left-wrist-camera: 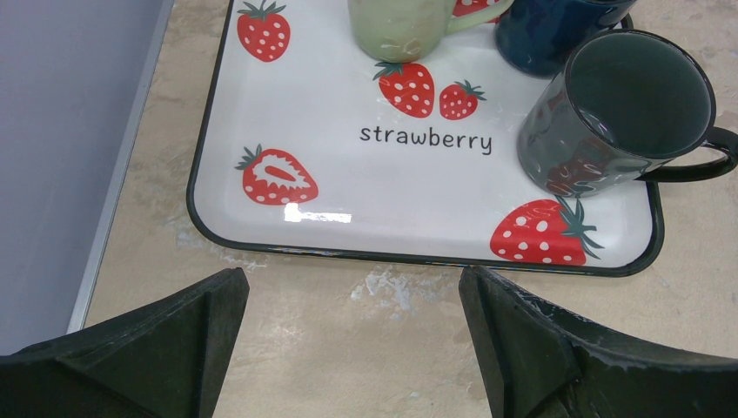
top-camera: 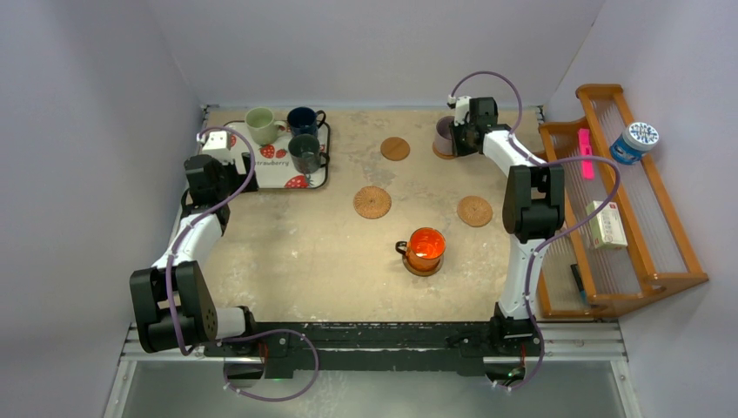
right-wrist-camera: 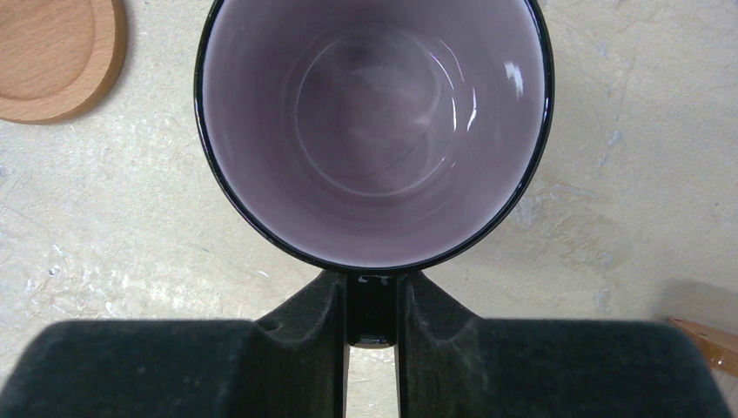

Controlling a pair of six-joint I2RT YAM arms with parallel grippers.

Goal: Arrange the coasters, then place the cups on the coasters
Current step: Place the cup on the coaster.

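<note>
My right gripper [right-wrist-camera: 372,300] is shut on the handle of the mauve-grey cup [right-wrist-camera: 374,131], at the back right of the table [top-camera: 444,132]. A brown coaster edge [top-camera: 438,155] peeks out beside that cup; whether the cup rests on it I cannot tell. The orange cup [top-camera: 426,246] stands on a dark coaster [top-camera: 423,268]. Bare coasters: one plain [top-camera: 395,148], two woven [top-camera: 372,202] [top-camera: 475,211]. Pale green [top-camera: 260,125], navy [top-camera: 302,120] and dark green [left-wrist-camera: 622,113] cups stand on the strawberry tray [left-wrist-camera: 348,200]. My left gripper [left-wrist-camera: 352,296] is open and holds nothing, just short of the tray's near edge.
A wooden rack [top-camera: 644,218] runs along the right wall with a blue-and-white jar [top-camera: 634,141], a pink item and a box on it. Walls close in the left, back and right sides.
</note>
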